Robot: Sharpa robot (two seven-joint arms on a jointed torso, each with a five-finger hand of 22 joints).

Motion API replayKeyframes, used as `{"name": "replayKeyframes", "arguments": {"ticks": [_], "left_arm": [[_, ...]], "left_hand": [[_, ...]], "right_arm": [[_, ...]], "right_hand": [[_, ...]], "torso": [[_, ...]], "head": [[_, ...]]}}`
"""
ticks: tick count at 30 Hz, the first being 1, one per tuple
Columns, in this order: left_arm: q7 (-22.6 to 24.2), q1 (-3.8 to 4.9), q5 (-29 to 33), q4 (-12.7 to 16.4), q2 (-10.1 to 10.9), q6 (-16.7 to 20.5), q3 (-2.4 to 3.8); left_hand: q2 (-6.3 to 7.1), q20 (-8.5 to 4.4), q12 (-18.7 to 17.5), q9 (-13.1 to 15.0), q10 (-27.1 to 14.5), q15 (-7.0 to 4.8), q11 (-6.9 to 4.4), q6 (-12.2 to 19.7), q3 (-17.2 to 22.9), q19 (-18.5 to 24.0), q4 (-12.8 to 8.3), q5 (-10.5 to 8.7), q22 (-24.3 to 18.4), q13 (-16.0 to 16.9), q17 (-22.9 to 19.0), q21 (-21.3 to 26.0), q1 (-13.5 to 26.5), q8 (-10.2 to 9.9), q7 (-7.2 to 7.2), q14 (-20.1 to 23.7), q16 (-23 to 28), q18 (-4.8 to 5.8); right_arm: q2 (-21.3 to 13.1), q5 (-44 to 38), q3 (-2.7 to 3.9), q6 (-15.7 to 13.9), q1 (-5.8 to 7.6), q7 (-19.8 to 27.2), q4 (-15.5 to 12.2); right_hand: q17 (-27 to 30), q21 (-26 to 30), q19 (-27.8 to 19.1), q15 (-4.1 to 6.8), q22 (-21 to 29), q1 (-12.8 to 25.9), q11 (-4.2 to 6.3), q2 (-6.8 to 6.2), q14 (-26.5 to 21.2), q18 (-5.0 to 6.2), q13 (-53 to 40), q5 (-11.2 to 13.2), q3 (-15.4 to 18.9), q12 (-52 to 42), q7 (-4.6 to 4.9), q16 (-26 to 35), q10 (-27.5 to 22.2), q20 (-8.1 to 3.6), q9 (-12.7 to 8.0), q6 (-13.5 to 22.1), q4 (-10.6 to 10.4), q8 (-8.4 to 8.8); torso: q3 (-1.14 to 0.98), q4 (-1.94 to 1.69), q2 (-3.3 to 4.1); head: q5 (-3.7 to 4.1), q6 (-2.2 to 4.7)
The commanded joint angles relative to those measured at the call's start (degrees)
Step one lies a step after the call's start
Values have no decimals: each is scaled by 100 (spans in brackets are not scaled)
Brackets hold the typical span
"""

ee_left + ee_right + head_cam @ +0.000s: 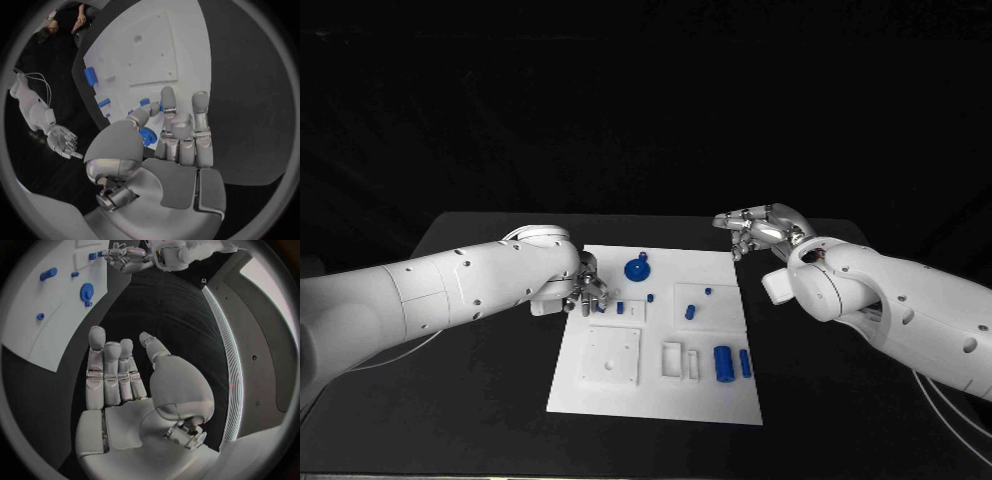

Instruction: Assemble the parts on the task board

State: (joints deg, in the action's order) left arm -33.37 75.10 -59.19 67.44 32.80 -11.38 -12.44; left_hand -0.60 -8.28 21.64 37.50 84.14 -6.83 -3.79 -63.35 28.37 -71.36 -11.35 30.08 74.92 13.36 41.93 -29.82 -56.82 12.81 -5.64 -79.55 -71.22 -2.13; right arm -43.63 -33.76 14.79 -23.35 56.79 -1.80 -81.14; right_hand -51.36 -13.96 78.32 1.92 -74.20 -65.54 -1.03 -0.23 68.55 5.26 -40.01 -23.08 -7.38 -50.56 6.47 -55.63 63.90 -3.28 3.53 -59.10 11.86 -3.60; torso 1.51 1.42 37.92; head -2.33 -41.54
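At the task board's [596,385] left edge, we are pinching a small blue part [147,136] in our left hand [583,293], seemingly placing it next, while our right hand [762,229] is hovering part open, far right.

No text, label, brand, number or sign is showing legibly in any view. The task board [661,370] is showing only plain white plates and blue parts [724,363], and if any fine marking is sitting on its surface, it is too small to read here.
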Motion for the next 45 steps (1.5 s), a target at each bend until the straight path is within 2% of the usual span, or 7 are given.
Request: {"name": "replayKeyframes", "arguments": {"ticks": [1,23,32,45], "left_arm": [[30,-3,-40,0,-6,44,-2],[26,-50,-28,-38,-51,0,-7],[27,-57,39,-36,-53,87,-35],[27,-71,102,-88,-95,100,-63]], "left_hand": [[-6,1,31,12,232,-20,-26,-601,523,37,-478,38,105,3,2,-37,-19,8,566,-13,24,25],[-5,2,39,24,236,-18,-26,-605,529,40,-479,33,105,0,14,-38,-21,-12,565,-17,25,26],[-7,10,75,-64,238,-11,-26,-640,509,30,-474,0,102,0,9,-31,-23,-76,562,-31,35,19],[-44,15,109,-78,242,-11,-29,-666,465,14,-442,-72,93,5,22,-11,29,-70,578,-50,32,26]], "right_arm": [[7,-5,4,13,-2,69,-9],[4,1,4,15,-2,61,-21],[-1,1,4,11,-2,59,-25],[-4,1,4,11,-2,56,-31]], "right_hand": [[5,39,26,29,-5,73,42,4,19,96,3,22,-41,-16,4,10,7,7,4,-32,2,4],[3,46,28,31,-20,80,44,-4,21,94,1,25,-81,-15,2,9,11,5,3,-42,8,5],[2,48,30,32,-27,79,46,-5,22,94,0,24,-101,-15,0,8,14,4,3,-50,12,5],[-1,57,32,35,-51,77,49,-13,22,92,-3,6,-205,-10,0,9,14,1,3,-58,45,6]], "torso": [[-4,2,1],[-1,-3,0],[-2,-1,0],[-3,3,3]], "head": [[3,-1],[17,-16],[18,-15],[27,-20]]}}
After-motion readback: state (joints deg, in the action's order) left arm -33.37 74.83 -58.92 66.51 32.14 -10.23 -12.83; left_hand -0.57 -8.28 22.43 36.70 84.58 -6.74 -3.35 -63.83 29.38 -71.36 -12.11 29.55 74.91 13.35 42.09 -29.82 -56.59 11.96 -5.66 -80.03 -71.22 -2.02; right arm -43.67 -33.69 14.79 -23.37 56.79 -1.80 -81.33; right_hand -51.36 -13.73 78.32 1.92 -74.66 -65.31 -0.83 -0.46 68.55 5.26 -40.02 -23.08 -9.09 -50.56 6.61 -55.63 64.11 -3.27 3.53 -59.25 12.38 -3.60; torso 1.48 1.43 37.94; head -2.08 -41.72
